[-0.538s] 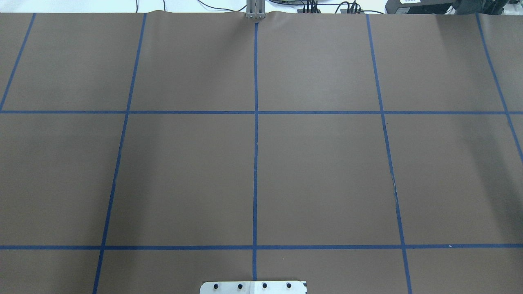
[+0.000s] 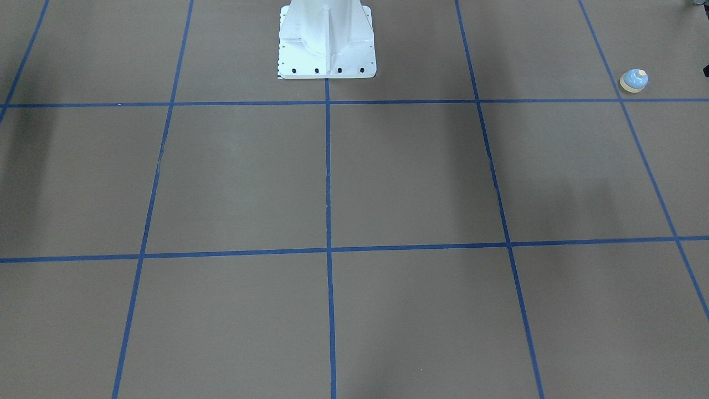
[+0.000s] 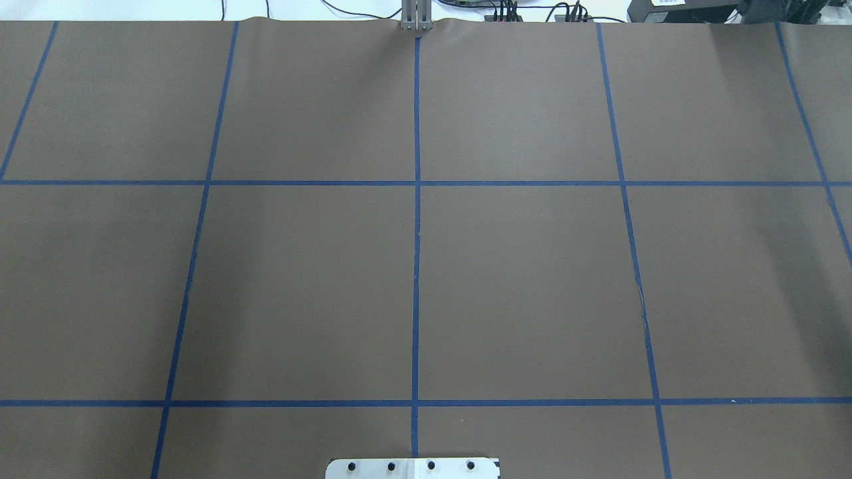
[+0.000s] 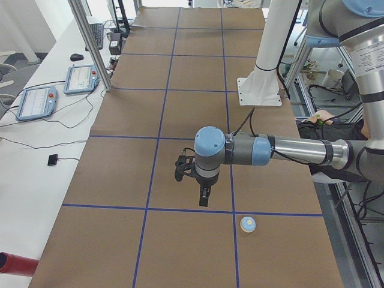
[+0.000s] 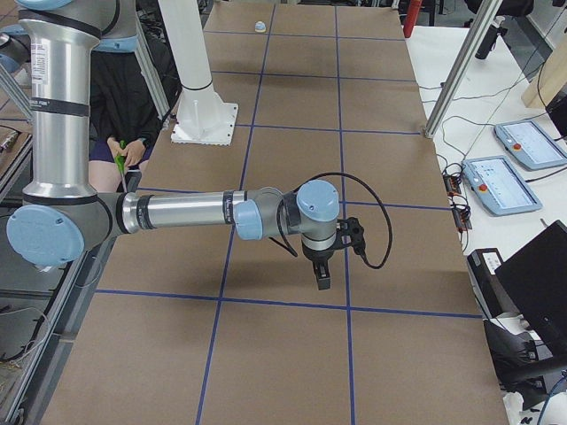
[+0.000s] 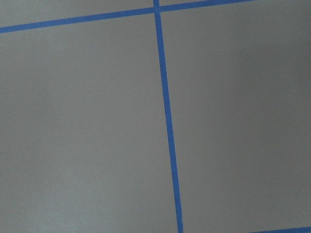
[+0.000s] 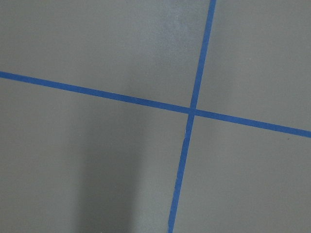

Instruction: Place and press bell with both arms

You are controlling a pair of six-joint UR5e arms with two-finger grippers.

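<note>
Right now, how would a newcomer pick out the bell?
Start at the white pedestal on the brown, blue-taped table, then go toward the robot's left end. Beside a tape crossing there sits the bell: a small light-blue dome on a cream ring, the one rounded shape among flat tape lines.

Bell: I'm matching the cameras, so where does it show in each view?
Front-facing: bell at upper right, near the edge.
Overhead: not in it.
Exterior left: bell low, right of centre.
Exterior right: bell at top, far end.
Wrist views: not in either.
Shared landmark: white pedestal, in all four exterior views.
</note>
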